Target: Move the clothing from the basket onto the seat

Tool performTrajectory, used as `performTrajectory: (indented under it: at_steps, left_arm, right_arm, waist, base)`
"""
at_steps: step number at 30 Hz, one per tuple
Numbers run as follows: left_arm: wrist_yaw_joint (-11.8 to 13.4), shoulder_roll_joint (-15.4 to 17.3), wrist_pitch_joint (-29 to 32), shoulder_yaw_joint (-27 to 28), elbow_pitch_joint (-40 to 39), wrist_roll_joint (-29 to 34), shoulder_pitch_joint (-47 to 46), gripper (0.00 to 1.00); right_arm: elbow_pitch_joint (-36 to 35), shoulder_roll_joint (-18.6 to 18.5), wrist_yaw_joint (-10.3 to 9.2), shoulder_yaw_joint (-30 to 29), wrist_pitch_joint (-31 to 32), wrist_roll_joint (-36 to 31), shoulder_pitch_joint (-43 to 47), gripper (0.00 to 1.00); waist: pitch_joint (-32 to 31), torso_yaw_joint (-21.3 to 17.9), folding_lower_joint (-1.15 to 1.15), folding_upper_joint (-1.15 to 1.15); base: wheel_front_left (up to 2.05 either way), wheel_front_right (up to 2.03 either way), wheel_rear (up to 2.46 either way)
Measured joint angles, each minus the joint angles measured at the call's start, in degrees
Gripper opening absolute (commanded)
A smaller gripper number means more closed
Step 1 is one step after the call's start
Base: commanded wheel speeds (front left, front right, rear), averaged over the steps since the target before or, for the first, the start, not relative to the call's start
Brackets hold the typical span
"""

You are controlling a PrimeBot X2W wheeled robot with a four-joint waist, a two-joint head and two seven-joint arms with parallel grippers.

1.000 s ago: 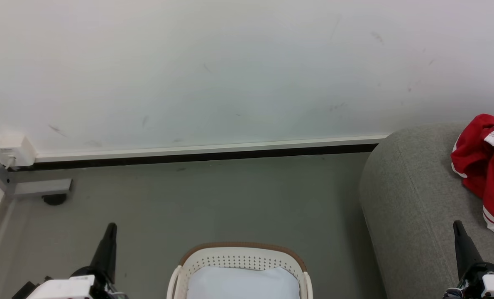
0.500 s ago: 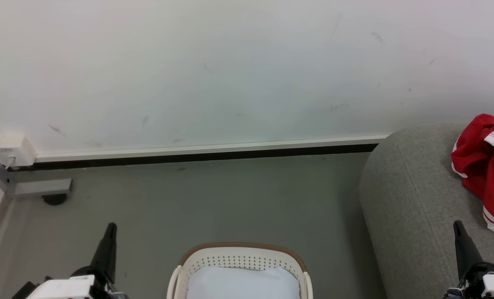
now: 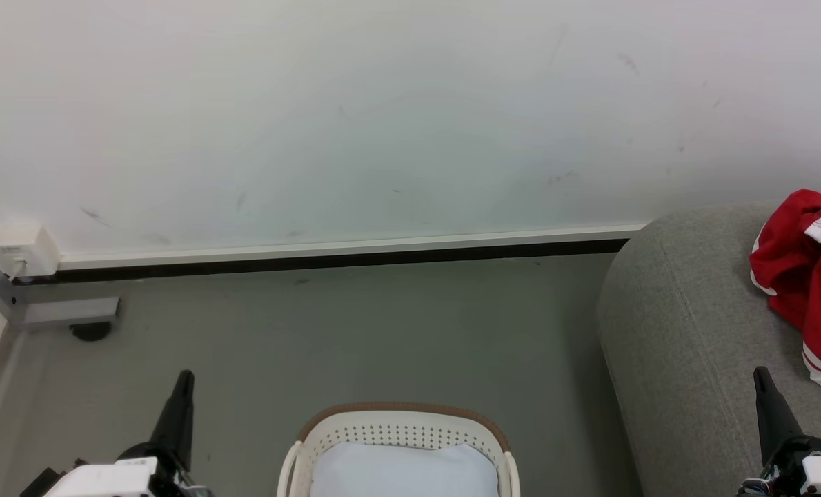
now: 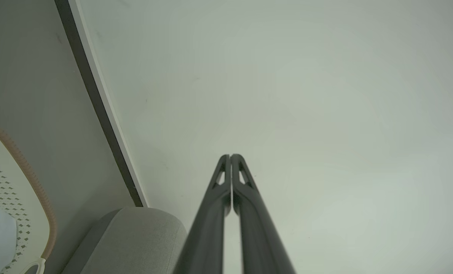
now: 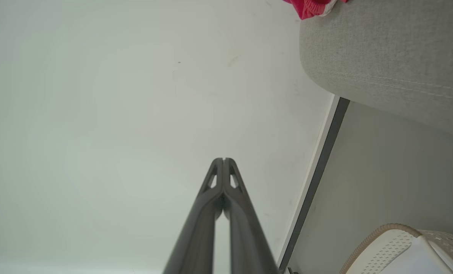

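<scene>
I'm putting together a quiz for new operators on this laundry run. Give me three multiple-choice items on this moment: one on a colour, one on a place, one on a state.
1. What colour is the basket rim? A blue; B brown; C black.
2. Where does the red clothing lie? A in the basket; B on the floor; C on the seat.
3. How is the left end effector? A wide open; B shut on clothing; C shut, holding nothing.

Answers:
1 B: the head view shows a brown band atop the cream wall.
2 C: the red heap rests on the grey upholstery, and the part of the basket in view holds none.
3 C: in the left wrist view its fingers meet with nothing between them.
</scene>
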Motion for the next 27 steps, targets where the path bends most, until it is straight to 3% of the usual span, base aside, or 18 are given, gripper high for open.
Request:
performTrajectory:
  at_steps: [27]
  left_arm:
    - [0.0,0.0,0.0,0.0,0.0,0.0,0.0,0.0]
  right_arm:
    - [0.0,0.1,-0.01,-0.2,0.1,-0.3,0.0,0.0]
  waist:
    - [0.0,0.0,0.0,0.0]
  base:
    - [0.0,0.0,0.0]
